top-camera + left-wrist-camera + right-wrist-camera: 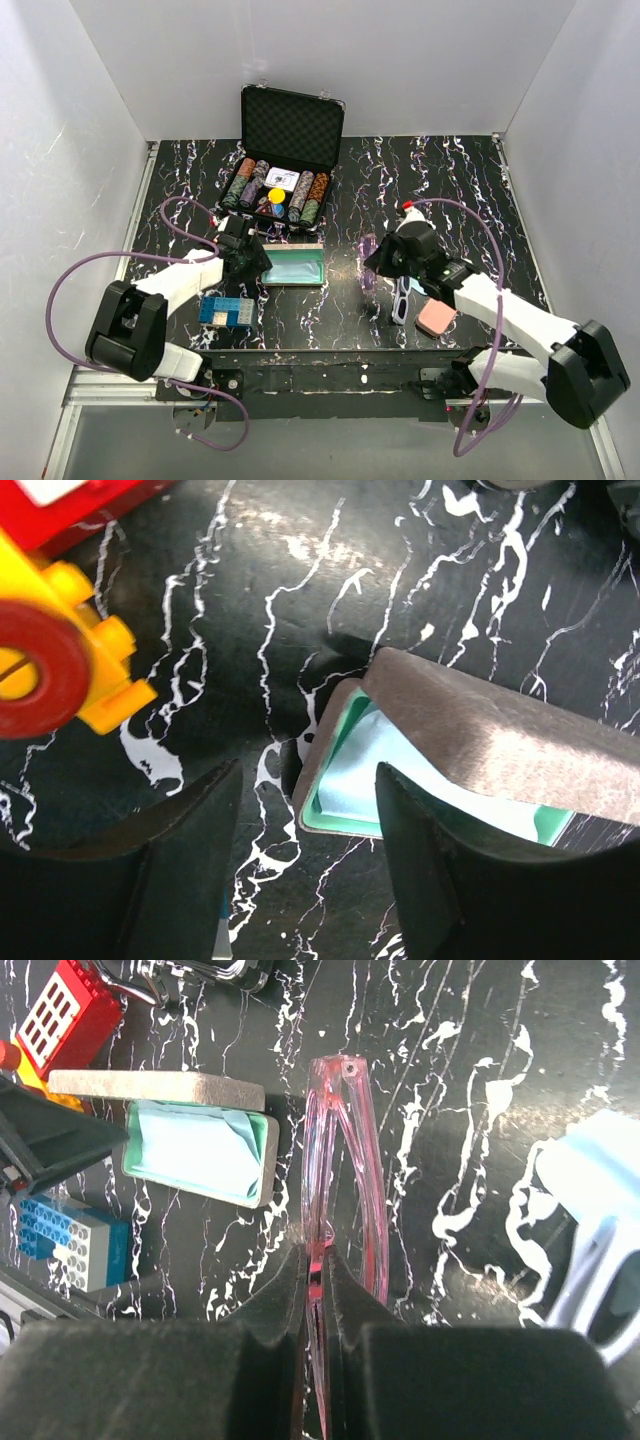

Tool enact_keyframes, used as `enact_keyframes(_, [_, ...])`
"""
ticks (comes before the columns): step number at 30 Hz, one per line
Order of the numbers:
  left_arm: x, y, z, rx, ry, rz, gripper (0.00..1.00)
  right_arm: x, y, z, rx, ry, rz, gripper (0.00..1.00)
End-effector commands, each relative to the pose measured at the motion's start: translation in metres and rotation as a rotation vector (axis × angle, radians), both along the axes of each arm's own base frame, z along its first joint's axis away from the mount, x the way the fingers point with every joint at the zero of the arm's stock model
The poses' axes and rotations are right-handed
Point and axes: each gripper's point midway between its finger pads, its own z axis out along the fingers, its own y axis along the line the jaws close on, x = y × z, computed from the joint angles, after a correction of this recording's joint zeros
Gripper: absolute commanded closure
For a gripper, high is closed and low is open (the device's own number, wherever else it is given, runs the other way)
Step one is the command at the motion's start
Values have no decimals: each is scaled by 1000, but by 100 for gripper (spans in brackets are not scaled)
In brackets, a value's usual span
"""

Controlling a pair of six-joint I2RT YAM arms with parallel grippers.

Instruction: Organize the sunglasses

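Note:
My right gripper is shut on the slim translucent purple-pink sunglasses, folded and held on edge just above the table; they also show in the top view under that gripper. The white-framed sunglasses lie just right of them, and in the right wrist view they show at the right edge. My left gripper is open and empty, its fingers either side of the left corner of the open grey-brown case. That case has a teal lining and a light blue cloth inside.
A pink case lies near the front edge under the right arm. An open black case of poker chips stands at the back. A blue brick block lies front left. A red and yellow toy sits near the left gripper.

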Motion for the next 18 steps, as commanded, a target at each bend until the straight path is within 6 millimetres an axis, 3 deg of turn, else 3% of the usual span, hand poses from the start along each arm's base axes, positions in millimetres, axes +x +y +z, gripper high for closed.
enact_keyframes(1, [7, -12, 2, -37, -45, -88, 50, -5, -23, 21, -31, -81, -36, 99])
enact_keyframes(7, [8, -16, -15, -13, -6, -180, 79, -11, -40, 44, -36, -156, -65, 99])
enact_keyframes(11, [6, -28, -22, -44, 12, -269, 88, -17, -49, 51, -48, -185, -67, 99])
enact_keyframes(12, [6, -30, -23, -50, 11, -285, 94, -18, -49, 53, -49, -196, -51, 99])
enact_keyframes(18, [3, -57, -14, -15, -59, -438, 98, -31, -46, 63, -90, -304, 107, 99])
